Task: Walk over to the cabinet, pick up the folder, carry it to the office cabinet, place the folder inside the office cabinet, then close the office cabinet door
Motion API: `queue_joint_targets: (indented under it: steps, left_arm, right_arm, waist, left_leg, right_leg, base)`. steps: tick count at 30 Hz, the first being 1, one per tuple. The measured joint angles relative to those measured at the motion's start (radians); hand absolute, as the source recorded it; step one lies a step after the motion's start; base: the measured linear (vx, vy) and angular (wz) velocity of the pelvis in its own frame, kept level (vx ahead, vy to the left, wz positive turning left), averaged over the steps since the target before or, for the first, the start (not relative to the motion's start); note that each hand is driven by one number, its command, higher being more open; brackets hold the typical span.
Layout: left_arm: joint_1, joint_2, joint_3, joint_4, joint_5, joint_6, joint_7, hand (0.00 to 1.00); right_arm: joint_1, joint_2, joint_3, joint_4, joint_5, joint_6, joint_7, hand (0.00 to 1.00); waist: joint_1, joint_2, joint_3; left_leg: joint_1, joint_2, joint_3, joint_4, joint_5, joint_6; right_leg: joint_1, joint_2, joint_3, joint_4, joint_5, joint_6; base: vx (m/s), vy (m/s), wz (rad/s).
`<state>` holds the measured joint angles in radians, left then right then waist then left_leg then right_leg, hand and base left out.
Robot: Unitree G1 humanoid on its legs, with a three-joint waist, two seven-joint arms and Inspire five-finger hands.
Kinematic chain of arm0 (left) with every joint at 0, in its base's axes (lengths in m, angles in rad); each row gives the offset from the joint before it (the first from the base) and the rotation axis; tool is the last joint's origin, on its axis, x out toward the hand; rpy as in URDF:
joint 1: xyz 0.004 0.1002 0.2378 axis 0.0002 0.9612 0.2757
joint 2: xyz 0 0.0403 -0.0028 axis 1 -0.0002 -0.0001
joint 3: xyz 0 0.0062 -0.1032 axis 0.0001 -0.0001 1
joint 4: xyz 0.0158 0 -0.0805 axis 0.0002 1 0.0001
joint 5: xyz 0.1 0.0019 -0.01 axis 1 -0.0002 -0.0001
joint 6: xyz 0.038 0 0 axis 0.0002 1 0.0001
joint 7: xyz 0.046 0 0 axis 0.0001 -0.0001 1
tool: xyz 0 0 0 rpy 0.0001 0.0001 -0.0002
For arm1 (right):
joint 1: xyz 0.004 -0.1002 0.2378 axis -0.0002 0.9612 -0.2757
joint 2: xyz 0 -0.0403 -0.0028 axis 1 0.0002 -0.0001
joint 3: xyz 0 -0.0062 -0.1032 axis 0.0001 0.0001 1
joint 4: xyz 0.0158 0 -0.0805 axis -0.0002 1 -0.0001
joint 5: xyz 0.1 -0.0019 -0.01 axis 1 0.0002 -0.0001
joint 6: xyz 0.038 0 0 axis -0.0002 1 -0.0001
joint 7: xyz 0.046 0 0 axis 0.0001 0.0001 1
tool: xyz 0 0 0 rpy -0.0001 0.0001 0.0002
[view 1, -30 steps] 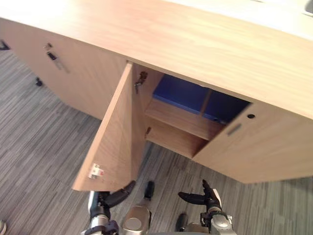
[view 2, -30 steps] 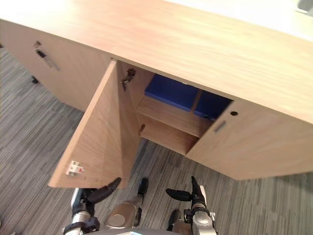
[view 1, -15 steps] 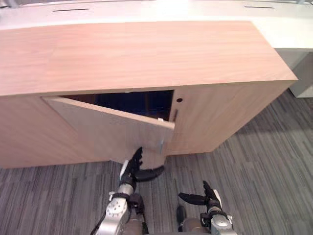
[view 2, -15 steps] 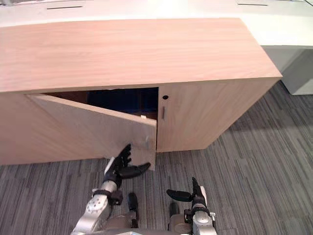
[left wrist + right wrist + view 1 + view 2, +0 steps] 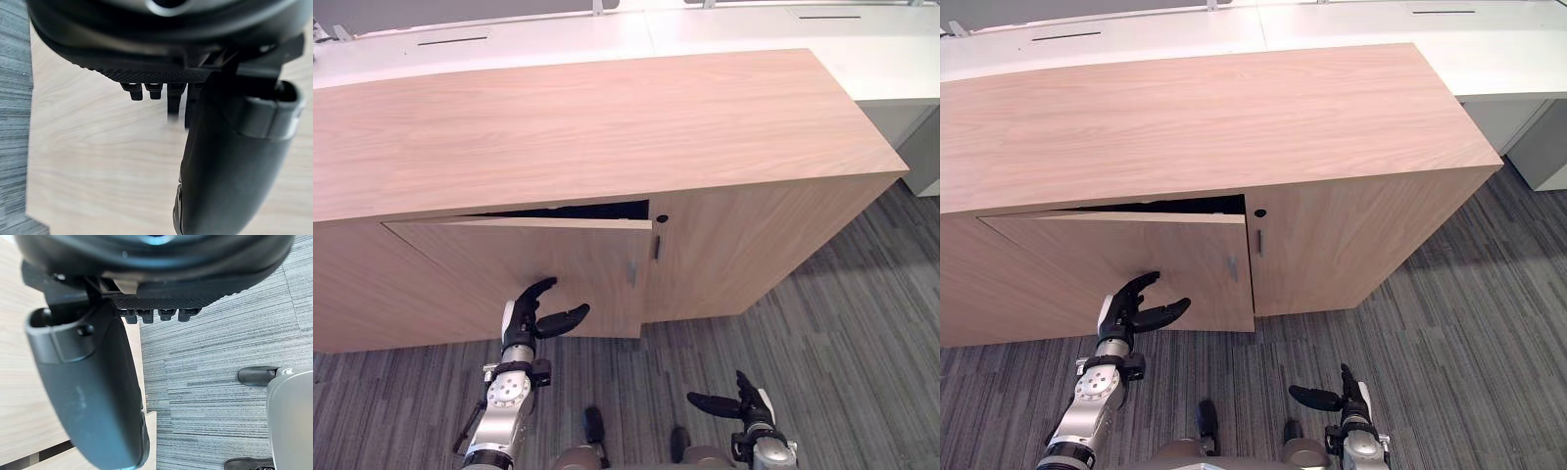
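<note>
Office cabinet (image 5: 607,127): one door left to shut.
Door (image 5: 509,264): wide open a second ago, now a thin gap, so closing is nearly done.
Folder: hidden behind the door, blue inside earlier.
Left hand (image 5: 521,321): fingers spread, empty, at the door face.
Right hand (image 5: 744,403): open, idle, low.

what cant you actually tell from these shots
- Inside of the light wooden office cabinet: the eye views show a dark slit above its nearly shut door; contents hidden.
- Whether the open left hand touches that door: left wrist view, fingertips show against the wood, depth unclear.
- The right hand: arm cut off by the bottom edge.
</note>
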<state>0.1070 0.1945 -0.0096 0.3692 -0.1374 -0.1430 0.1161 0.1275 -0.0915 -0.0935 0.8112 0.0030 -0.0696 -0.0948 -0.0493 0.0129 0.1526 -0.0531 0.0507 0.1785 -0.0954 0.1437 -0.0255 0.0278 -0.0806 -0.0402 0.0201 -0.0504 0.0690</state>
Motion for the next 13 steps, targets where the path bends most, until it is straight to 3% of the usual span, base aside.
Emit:
queue_joint_targets:
  steps: [4,8,13]
  left_arm:
    - [0.121,-0.016,0.0,0.059,0.004,-0.003,-0.061,1.0]
    - [0.18,-0.015,0.003,0.223,0.055,0.016,-0.104,1.0]
    - [0.215,-0.015,0.023,0.302,0.124,0.027,-0.117,1.0]
  right_arm:
    - [0.0,-0.003,-0.024,0.0,0.003,0.009,0.0,1.0]
    - [-0.002,-0.009,-0.038,-0.012,0.003,0.009,0.0,1.0]
    - [-0.012,-0.025,-0.057,-0.026,0.003,0.008,-0.001,1.0]
  waist:
    - [0.004,0.007,-0.003]
    - [0.008,0.007,-0.004]
    - [0.01,0.006,-0.005]
  left_leg:
    - [0.003,-0.004,-0.005,0.0,-0.007,-0.009]
    - [-0.002,-0.016,-0.011,0.0,-0.016,0.003]
    - [-0.003,-0.03,-0.017,0.0,-0.024,0.006]
  right_leg:
    - [0.001,-0.009,-0.008,0.002,-0.021,-0.002]
    - [0.003,-0.015,-0.018,-0.003,-0.024,0.0]
    - [0.008,-0.032,-0.023,-0.007,-0.033,0.011]
  base:
    - [-0.08,0.04,0.04]
    - [-0.01,0.027,0.06]
    - [0.06,0.016,0.05]
